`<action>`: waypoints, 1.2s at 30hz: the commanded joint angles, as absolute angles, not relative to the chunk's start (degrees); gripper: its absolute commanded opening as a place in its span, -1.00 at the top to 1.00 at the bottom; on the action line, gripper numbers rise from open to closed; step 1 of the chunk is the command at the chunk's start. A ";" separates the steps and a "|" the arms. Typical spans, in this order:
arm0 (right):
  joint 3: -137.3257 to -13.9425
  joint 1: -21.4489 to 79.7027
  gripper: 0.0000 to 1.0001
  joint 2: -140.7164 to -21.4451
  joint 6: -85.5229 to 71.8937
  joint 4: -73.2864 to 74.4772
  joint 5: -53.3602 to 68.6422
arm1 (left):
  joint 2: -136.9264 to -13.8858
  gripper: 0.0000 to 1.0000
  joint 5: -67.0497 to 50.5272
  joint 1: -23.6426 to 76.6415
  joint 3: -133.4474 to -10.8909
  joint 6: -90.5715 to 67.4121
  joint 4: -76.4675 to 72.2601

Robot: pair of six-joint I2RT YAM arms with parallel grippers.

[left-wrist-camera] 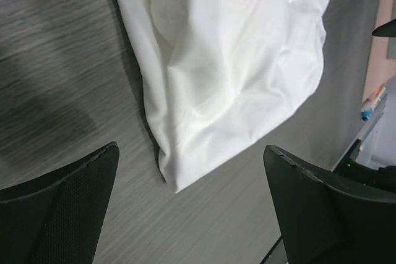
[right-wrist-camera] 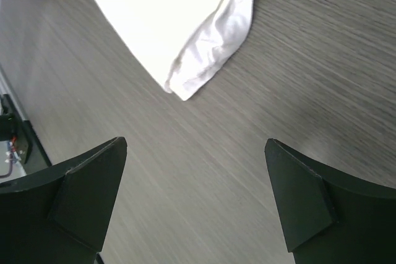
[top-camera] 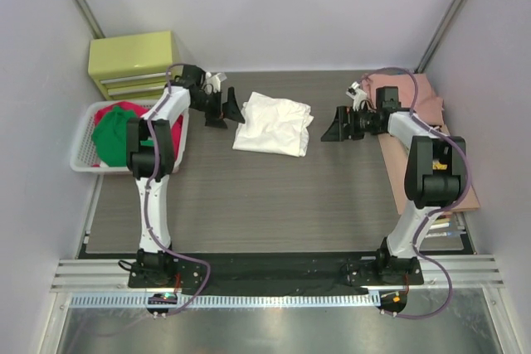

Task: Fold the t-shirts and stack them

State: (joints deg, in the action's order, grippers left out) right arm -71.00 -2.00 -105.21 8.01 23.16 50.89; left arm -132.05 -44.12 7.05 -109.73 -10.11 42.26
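Note:
A white t-shirt (top-camera: 272, 123) lies folded, plain side up, in the middle of the far half of the table; it also shows in the left wrist view (left-wrist-camera: 229, 60) and the right wrist view (right-wrist-camera: 173, 23). My left gripper (top-camera: 226, 110) is open and empty just left of it, a corner of the cloth lying ahead of the jaws (left-wrist-camera: 192, 171). My right gripper (top-camera: 338, 126) is open and empty just right of it (right-wrist-camera: 195, 171). Red and green t-shirts (top-camera: 120, 130) lie in the white basket (top-camera: 81, 151) at the left. A salmon-pink t-shirt (top-camera: 419, 93) lies at the far right.
A yellow-green drawer box (top-camera: 133, 62) stands at the back left behind the basket. A brown board (top-camera: 431, 180) runs along the right edge under the right arm. Grey walls close in both sides.

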 commanded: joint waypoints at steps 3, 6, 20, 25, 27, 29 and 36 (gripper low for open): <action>-73.65 2.00 -0.99 -110.02 5.03 14.78 45.26 | -134.82 -1.00 -35.68 8.09 -110.75 -10.99 40.25; -74.61 2.81 -1.00 -113.19 0.11 8.82 46.84 | -135.44 -0.99 -37.09 8.35 -109.08 -12.30 39.03; -81.30 4.66 -0.99 -123.92 -4.65 2.91 49.57 | -141.76 -1.00 -40.07 8.52 -115.21 -12.74 39.29; -85.25 5.89 -0.99 -127.79 -9.04 1.50 52.64 | -145.02 -1.00 -52.35 9.49 -116.28 -17.92 38.41; -85.34 6.94 -0.99 -128.67 -11.85 0.36 53.96 | -145.11 -1.00 -56.06 10.02 -114.00 -23.16 34.38; -84.90 7.55 -1.00 -129.11 -15.10 -4.03 55.10 | -145.63 -1.00 -61.16 10.28 -111.99 -27.05 29.29; -83.49 11.33 -0.99 -130.43 -24.96 -14.59 56.52 | -145.02 -1.00 -62.32 10.55 -110.83 -30.59 25.75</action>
